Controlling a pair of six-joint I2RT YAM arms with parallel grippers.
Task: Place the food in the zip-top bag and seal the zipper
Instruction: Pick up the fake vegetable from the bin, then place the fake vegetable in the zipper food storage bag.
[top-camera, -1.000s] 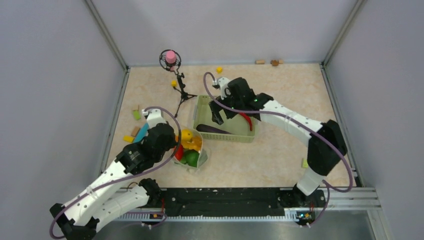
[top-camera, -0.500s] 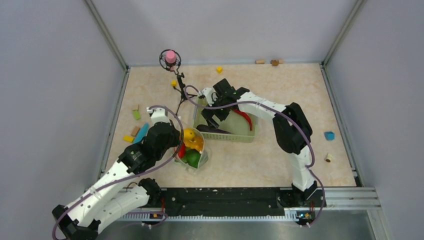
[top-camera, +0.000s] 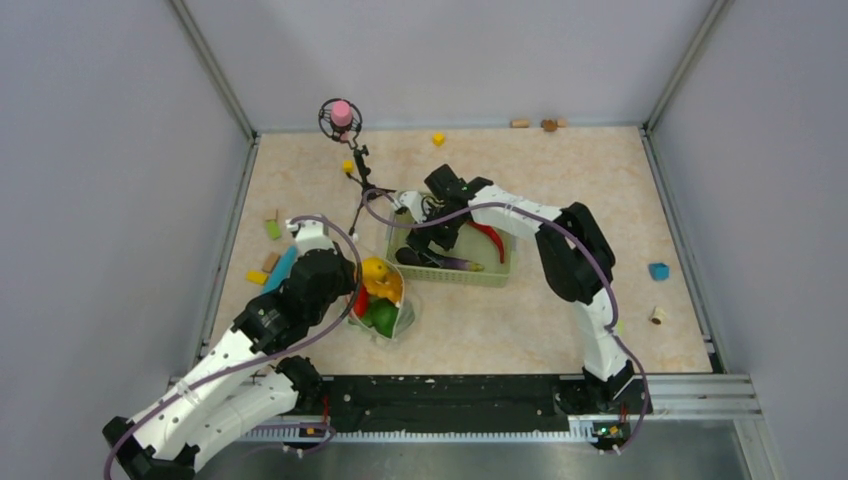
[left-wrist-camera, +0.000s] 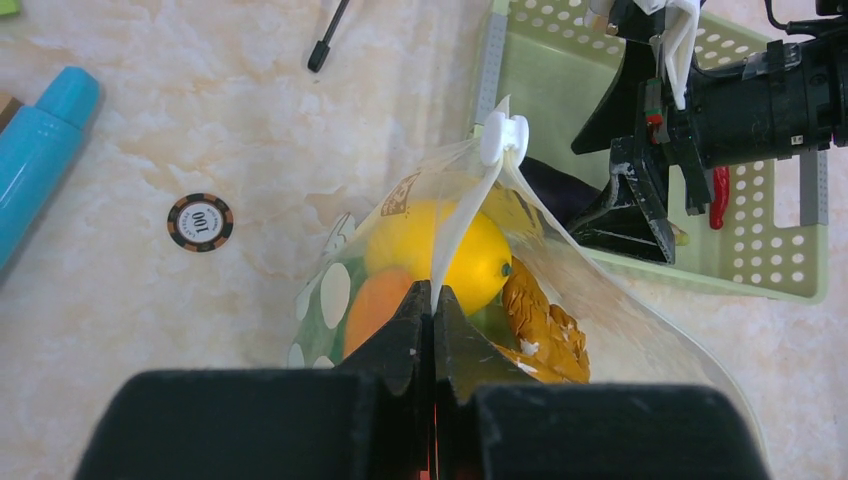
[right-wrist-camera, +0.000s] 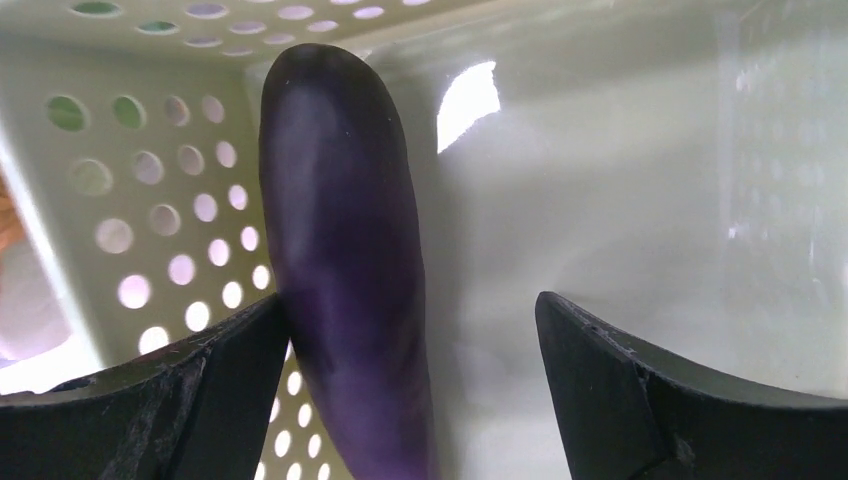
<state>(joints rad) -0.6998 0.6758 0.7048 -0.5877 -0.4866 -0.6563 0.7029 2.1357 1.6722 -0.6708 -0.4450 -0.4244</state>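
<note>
Eggplant (right-wrist-camera: 345, 250) is the next food to pick, and it could slip. It sits close to one finger of the right gripper (right-wrist-camera: 412, 305), not in the middle. When the jaws shut, it may roll or get pushed along the floor of the basket (right-wrist-camera: 150, 200). It looks smooth and round too, so a grip near its end could pop it out. The right jaws are wide apart with the eggplant between them. One finger is right by it, maybe touching, and nothing is held yet. The left gripper (left-wrist-camera: 433, 300) is pinched tight on the top edge of the bag (left-wrist-camera: 325, 300) and holds its mouth up. If that pinch lets go, the bag may flop over and the food may spill. The bag stands just beside the basket, with a lemon (left-wrist-camera: 440, 250) and orange and green food inside. A chili (left-wrist-camera: 720, 195) lies in the basket as well. The zipper (left-wrist-camera: 468, 225) looks open.
</note>
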